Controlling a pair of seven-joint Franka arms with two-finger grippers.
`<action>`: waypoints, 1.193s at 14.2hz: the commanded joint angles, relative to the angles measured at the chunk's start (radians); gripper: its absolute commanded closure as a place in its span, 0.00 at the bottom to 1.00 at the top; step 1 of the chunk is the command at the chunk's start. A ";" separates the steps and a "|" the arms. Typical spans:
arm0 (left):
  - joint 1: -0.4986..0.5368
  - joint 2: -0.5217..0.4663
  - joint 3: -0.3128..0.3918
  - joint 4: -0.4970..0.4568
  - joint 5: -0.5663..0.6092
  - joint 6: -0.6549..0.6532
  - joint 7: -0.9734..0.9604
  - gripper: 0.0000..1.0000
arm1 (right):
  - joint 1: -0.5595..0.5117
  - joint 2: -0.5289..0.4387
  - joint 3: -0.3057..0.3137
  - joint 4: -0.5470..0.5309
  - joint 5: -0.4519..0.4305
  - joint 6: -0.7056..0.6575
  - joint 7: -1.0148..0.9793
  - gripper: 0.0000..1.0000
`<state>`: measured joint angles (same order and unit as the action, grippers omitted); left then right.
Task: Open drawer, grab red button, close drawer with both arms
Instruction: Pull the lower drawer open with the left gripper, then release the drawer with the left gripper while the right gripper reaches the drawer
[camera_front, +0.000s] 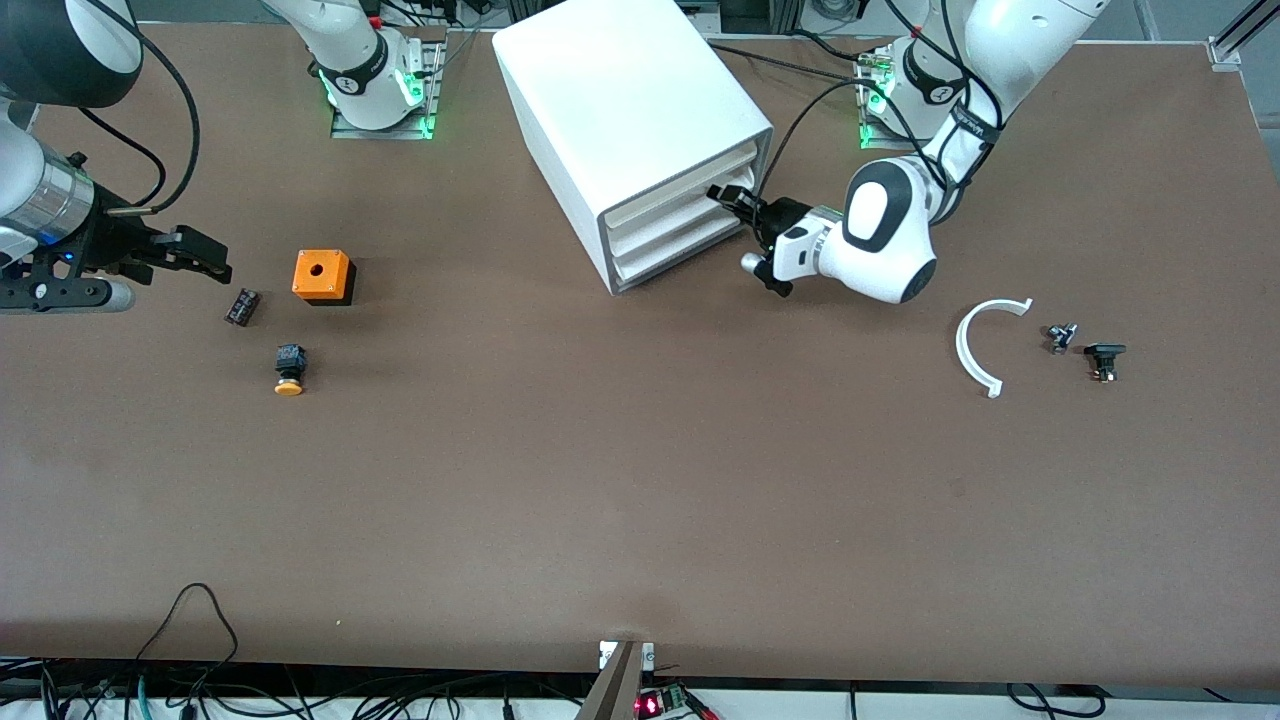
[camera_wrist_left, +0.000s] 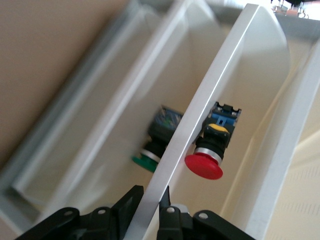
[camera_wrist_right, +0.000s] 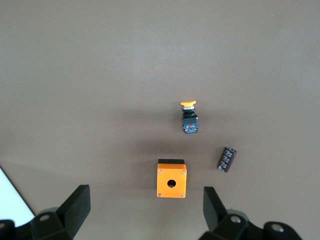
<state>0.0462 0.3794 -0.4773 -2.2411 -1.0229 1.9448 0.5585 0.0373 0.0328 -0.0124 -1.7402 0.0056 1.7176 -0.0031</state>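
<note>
White plastic is filling the left wrist view: the left end effector (camera_wrist_left: 150, 207) is pinching the front lip of the drawer (camera_wrist_left: 210, 95), fingers clamped on either side of it. Only this view is showing the button (camera_wrist_left: 207, 155), red cap down, lying inside the drawer, with a green-capped one (camera_wrist_left: 157, 137) in the tray below. From the front, the cabinet (camera_front: 630, 130) is hiding both. The right end effector (camera_front: 185, 258), jaws spread wide and empty, is hovering over the worktop (camera_front: 640, 480) beside the orange box (camera_wrist_right: 171, 178), the orange-capped button (camera_wrist_right: 189, 117) and a dark capacitor (camera_wrist_right: 227, 159).
</note>
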 joint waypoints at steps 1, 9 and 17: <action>0.029 -0.025 0.063 0.012 -0.003 0.140 -0.005 1.00 | 0.033 0.041 0.002 0.062 0.013 -0.003 0.011 0.00; 0.050 -0.030 0.124 0.071 -0.003 0.167 -0.006 0.00 | 0.243 0.248 0.002 0.278 0.019 0.093 -0.006 0.00; 0.135 -0.146 0.123 0.075 -0.014 0.279 -0.015 0.00 | 0.508 0.283 0.008 0.278 0.017 0.180 -0.059 0.00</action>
<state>0.1542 0.2832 -0.3530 -2.1548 -1.0229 2.2200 0.5560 0.4869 0.3066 0.0025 -1.4876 0.0104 1.9044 -0.0123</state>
